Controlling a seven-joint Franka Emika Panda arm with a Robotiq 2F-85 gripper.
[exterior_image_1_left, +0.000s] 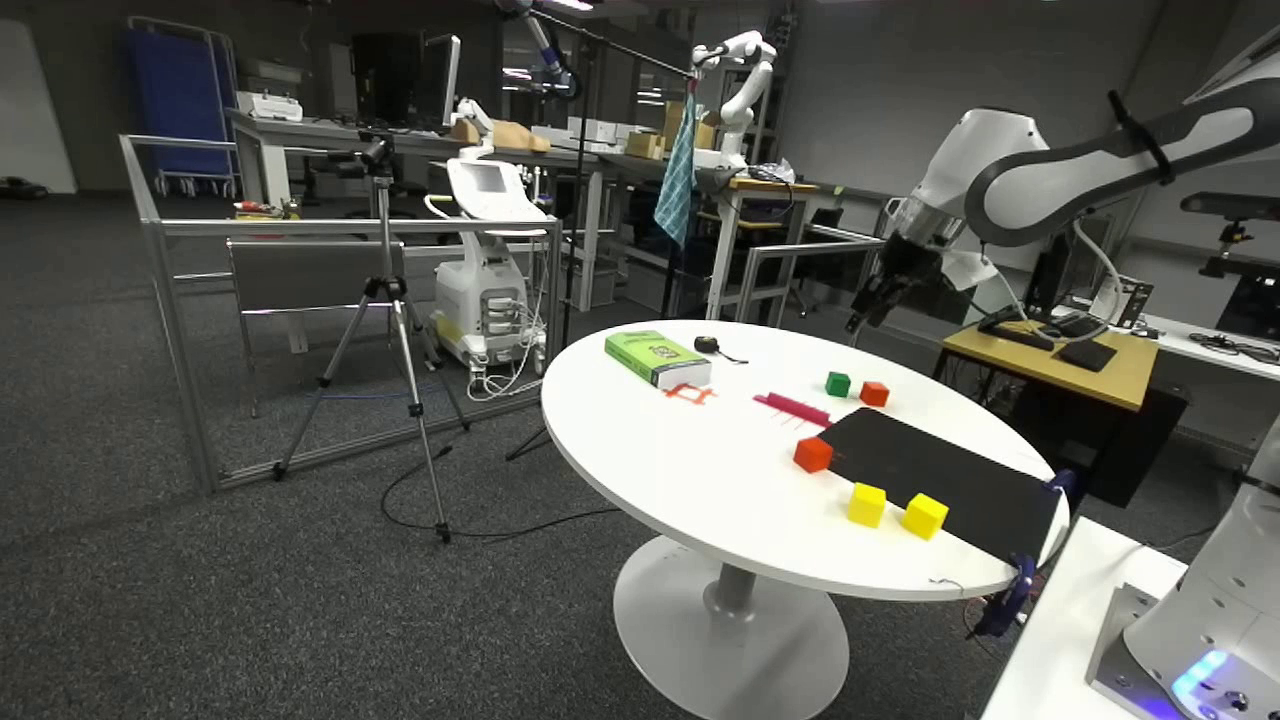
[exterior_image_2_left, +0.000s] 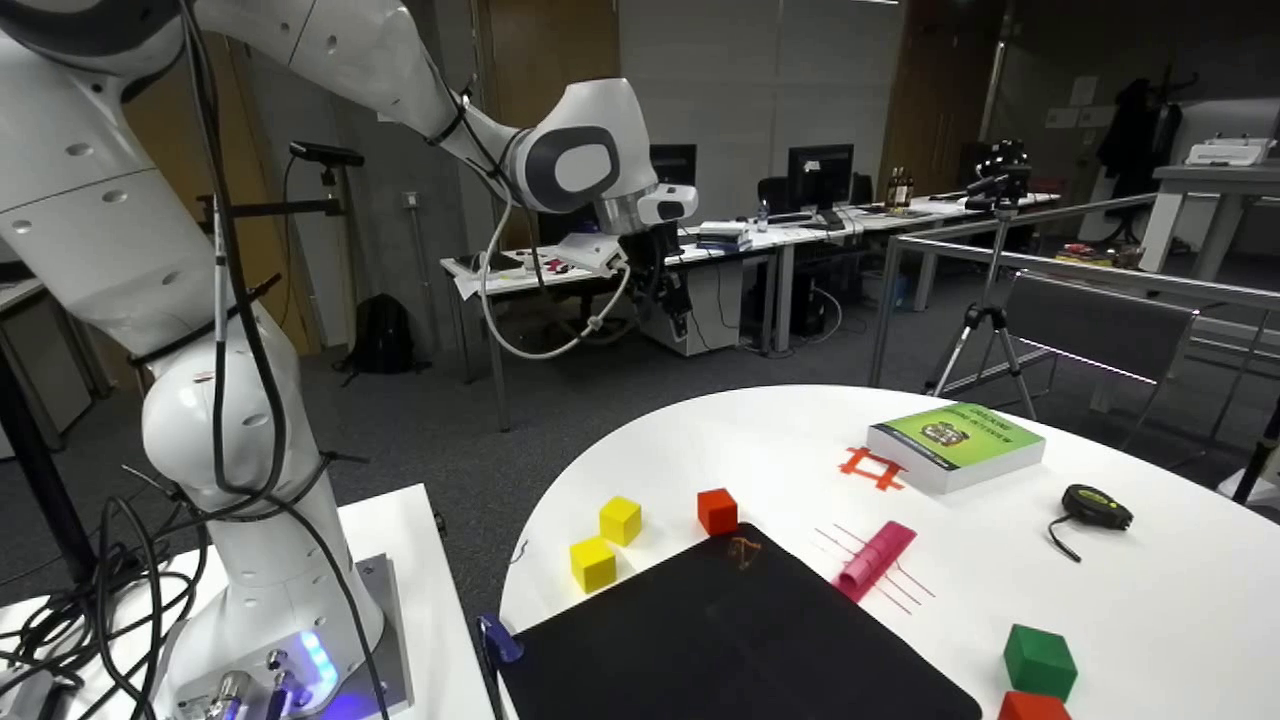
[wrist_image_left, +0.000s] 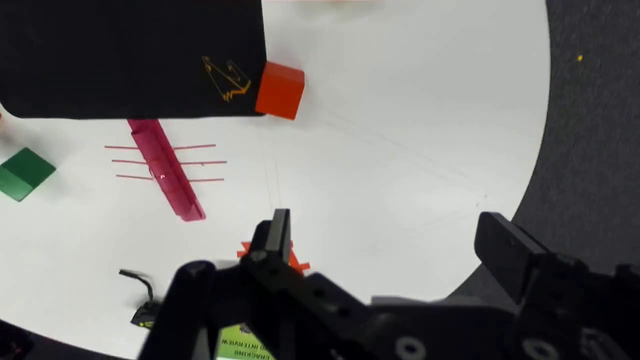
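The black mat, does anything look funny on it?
Yes: squiggly orange marks near one corner of the black mat, beside a red block. They look odd because the rest of the mat in view looks plain black.

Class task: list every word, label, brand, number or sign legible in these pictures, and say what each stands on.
"CRACKING": on the cover of the green book, upside down in the wrist view.
"INTERVIEW": same cover, beneath that word; the letters just before it are unclear.
Yellow marking on the black tape measure: too small to read.
Any other print: too small or blurred.
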